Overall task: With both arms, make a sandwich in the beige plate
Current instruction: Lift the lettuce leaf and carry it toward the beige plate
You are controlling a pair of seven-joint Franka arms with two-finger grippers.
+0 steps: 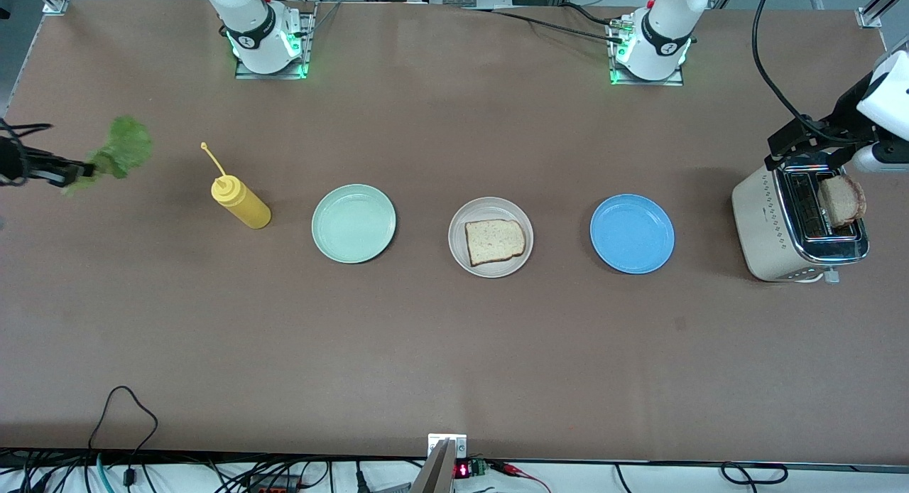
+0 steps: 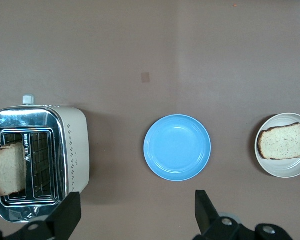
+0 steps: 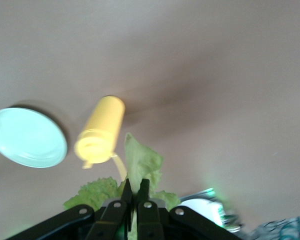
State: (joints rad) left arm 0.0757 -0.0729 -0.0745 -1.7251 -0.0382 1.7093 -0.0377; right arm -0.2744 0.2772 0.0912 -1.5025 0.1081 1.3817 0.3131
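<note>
The beige plate (image 1: 490, 207) sits mid-table with one slice of bread (image 1: 495, 241) lying flat in it; the left wrist view shows the same plate (image 2: 285, 171) and slice (image 2: 281, 141). A second slice (image 1: 841, 200) stands up out of a toaster slot (image 2: 9, 170). My left gripper (image 1: 809, 155) hangs open and empty over the toaster's edge (image 2: 135, 212). At the right arm's end of the table, my right gripper (image 1: 78, 170) is up in the air, shut on a green lettuce leaf (image 1: 121, 152); the leaf (image 3: 140, 160) sticks out past the closed fingers of the gripper (image 3: 135, 187).
A cream and chrome toaster (image 1: 795, 223) stands at the left arm's end. A blue plate (image 1: 632, 234) lies between it and the beige plate. A mint-green plate (image 1: 353, 223) and a yellow squeeze bottle (image 1: 241, 202) stand toward the right arm's end.
</note>
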